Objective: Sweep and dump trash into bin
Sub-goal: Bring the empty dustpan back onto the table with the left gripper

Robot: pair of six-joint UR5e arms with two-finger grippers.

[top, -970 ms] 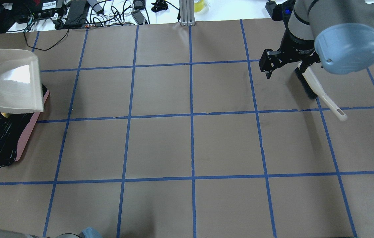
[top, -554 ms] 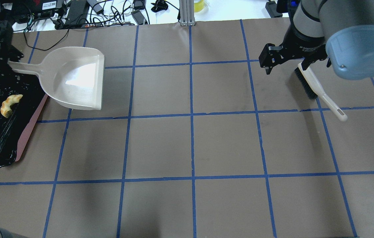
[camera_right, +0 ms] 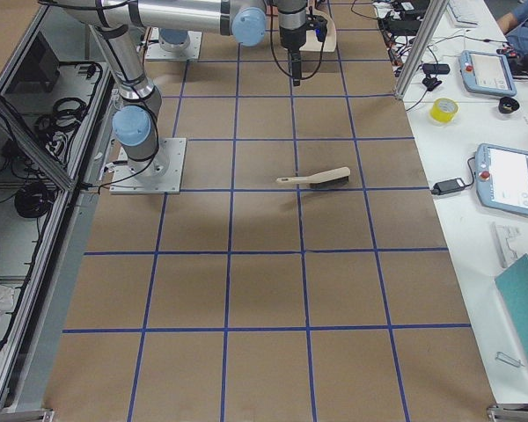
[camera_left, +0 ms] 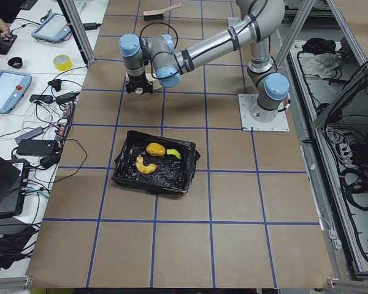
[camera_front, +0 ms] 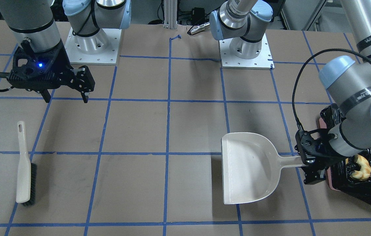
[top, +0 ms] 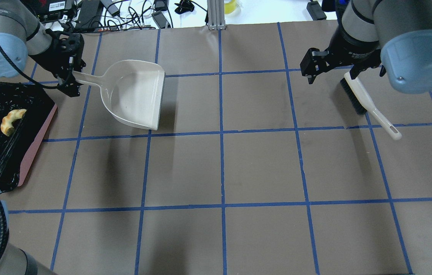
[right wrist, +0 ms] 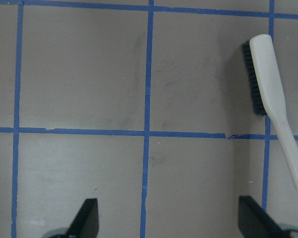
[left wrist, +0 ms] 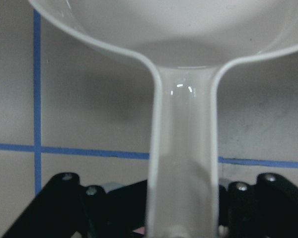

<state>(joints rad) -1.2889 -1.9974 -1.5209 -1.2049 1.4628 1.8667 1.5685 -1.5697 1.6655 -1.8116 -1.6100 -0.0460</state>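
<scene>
- All the trash lies in the bin (camera_left: pixel 126 177), on its black liner: the orange-brown lump (camera_left: pixel 156 149), the pale crescent (camera_left: pixel 145 166) and the yellow wedge (camera_left: pixel 174 155); no piece shows on the counter (top: pixel 261 168)
- The dustpan (top: pixel 135 95) is empty and sits just beside the bin, mouth turned away from it; the left gripper (top: pixel 73 80) has its jaws clamped on the handle
- The right gripper (camera_front: pixel 66 98) hovers with jaws apart and empty, near the brush (camera_front: pixel 24 167), which lies flat with nothing touching it
- By my reading the dumping is done and the step in hand is setting the dustpan down; the next move calls for lowering it flat, clear of the bin's rim, before the jaws let go
- The counter is brown paper gridded with blue tape, with the arm bases (camera_front: pixel 92 42) bolted at the robot's edge
- Beyond it, cables (top: pixel 124 15) crowd the far edge; a white side counter (camera_right: pixel 458 141) carries tablets (camera_left: pixel 6 89) and a roll of yellow tape (camera_left: pixel 62 62), and a person's arm (camera_right: pixel 517 19) shows at its corner
</scene>
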